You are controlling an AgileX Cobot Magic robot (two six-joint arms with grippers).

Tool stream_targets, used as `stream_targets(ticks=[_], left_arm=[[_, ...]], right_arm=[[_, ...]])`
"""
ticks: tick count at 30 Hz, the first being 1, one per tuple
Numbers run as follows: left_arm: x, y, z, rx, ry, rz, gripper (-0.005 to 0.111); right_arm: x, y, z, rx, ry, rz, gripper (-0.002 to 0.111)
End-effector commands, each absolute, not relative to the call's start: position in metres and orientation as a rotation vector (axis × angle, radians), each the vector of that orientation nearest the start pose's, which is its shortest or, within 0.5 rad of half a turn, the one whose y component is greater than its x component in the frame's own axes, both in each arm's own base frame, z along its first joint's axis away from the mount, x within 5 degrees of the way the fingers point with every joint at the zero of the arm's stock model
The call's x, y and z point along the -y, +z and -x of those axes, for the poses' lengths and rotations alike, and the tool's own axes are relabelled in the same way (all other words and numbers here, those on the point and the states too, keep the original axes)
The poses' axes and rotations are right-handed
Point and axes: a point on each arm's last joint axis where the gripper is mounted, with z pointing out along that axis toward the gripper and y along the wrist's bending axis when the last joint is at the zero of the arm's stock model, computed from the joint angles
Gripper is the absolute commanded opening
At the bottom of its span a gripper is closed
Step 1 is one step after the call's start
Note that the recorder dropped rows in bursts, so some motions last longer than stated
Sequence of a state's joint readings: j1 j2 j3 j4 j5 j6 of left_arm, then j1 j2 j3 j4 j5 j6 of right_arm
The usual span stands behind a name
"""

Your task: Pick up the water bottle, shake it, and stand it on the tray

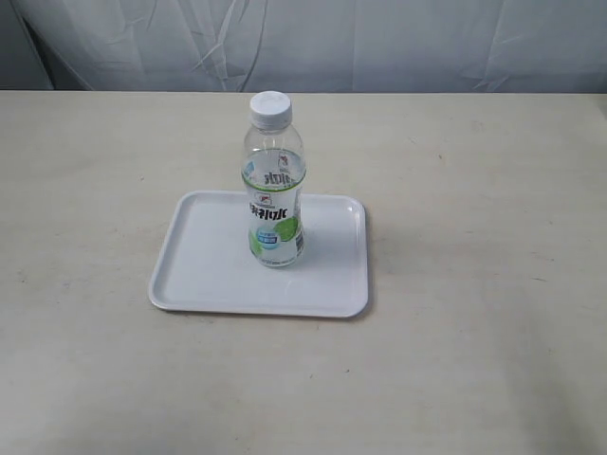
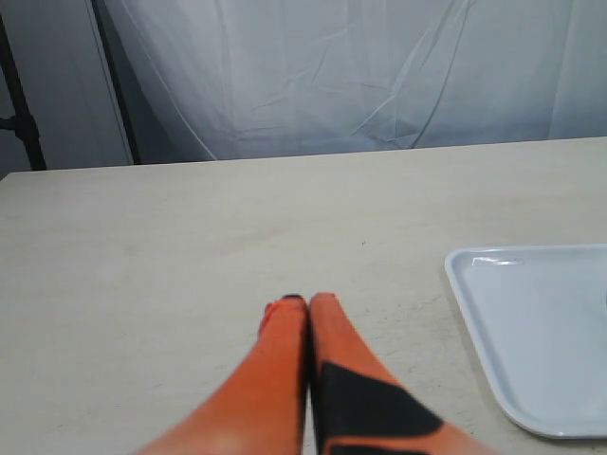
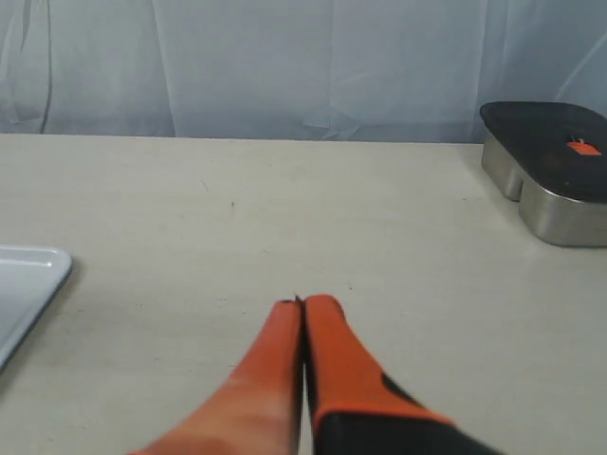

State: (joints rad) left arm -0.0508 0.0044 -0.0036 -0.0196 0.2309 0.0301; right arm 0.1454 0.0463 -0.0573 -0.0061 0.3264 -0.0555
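Nearest, plain pale tabletop (image 1: 455,379), flat and bare.

Well above it, off to the left of the tray (image 1: 204,275), the left tool (image 2: 308,301). Two orange fingers pressed tight together, so closed, with nothing between them. A rounded corner of the tray close by, not touching.

Off to the right of the tray, the right tool (image 3: 302,303). Orange fingers pressed together the same way, closed too, gripping nothing. Just a bit of the tray's rim in sight at the edge of its camera's view.

A little farther in, near the middle of the tabletop, the flat white tray with its low rim and rounded corners.

On the tray, about in its middle, the small clear bottle (image 1: 274,190), standing straight up. White cap (image 1: 270,107) on top. White and green label (image 1: 275,223) with dark letters round the lower part.

Farther off on the right, well apart from the right tool, a shiny metal box (image 3: 550,185) with a dark lid, sitting on the tabletop.

Farthest of all, a white cloth (image 1: 379,38) hanging behind the far edge of the tabletop.
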Motion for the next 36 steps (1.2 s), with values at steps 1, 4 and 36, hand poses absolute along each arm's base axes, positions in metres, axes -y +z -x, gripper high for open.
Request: stream_targets(ticks=[1, 4, 36], left_arm=[[0.003, 0.193, -0.056, -1.707, -0.033, -0.059, 0.0], [0.003, 0.193, -0.056, -1.707, -0.033, -0.059, 0.0], [0.003, 0.193, -0.056, -1.707, -0.033, -0.059, 0.0]], right_arm=[[-0.007, 0.195, -0.053, -1.81, 0.057, 0.17, 0.003], [-0.006, 0.191, -0.053, -1.836, 0.056, 0.128, 0.003], [-0.004, 0.181, -0.053, -1.846, 0.076, 0.009, 0.003]])
